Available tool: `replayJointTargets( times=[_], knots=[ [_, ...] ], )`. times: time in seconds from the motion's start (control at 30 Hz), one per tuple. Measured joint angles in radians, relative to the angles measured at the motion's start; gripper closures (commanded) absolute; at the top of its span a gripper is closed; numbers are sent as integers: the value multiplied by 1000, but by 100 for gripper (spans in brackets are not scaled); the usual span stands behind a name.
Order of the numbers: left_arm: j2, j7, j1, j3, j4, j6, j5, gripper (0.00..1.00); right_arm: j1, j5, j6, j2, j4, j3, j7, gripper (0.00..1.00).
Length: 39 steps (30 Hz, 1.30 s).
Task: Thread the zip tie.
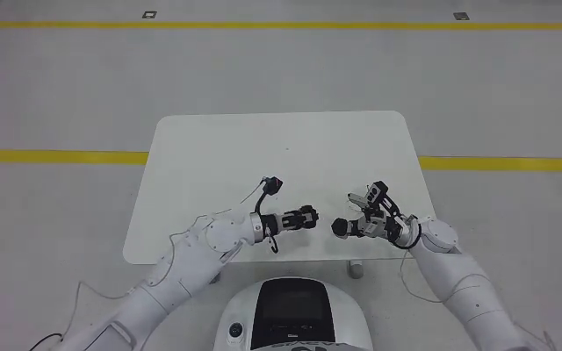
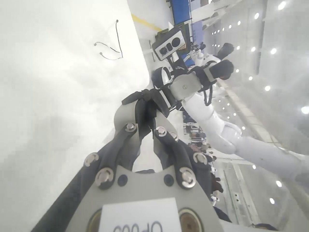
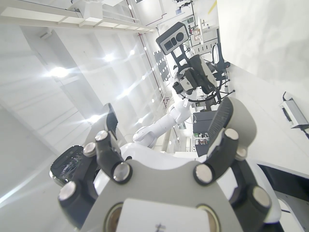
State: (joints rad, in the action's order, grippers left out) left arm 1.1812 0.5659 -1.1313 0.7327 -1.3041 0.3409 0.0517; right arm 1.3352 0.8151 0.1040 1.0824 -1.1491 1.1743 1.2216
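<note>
Left wrist view, and the left gripper [image 2: 144, 105] has its dark-padded fingers pressed tight together, with nothing to be seen between them. Out on the white table [image 2: 60, 85], well apart from it, lies a thin black zip tie [image 2: 119, 39], with two dark strands [image 2: 108, 47] meeting its near end. The right gripper [image 3: 169, 119] is spread wide and holds nothing, facing the left one over the table's near edge.

a large robotics lab or test hall. a plain white rounded-corner table [image 1: 281, 149] stands alone on a wide pale grey floor [image 1: 88, 88] marked with long yellow tape lines [image 1: 70, 157] and fitted with small metal socket plates [image 1: 149, 15]. overhead, a high ceiling carries rows of round white lamps [image 2: 267, 88]. blue partition panels [image 2: 181, 10] stand at the far side.
</note>
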Motion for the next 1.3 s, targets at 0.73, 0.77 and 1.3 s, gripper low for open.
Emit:
replayJointTargets(
  times=[0.73,0.77,1.3],
  knots=[
    [-36,-49,-40,63,-133,-1,-136,100,0,0,0,0,0,0,0,0],
    [-41,-55,-48,68,-150,-1,-153,100,0,0,0,0,0,0,0,0],
    [-84,-193,-78,57,-224,-1,-258,100,0,0,0,0,0,0,0,0]
  ],
)
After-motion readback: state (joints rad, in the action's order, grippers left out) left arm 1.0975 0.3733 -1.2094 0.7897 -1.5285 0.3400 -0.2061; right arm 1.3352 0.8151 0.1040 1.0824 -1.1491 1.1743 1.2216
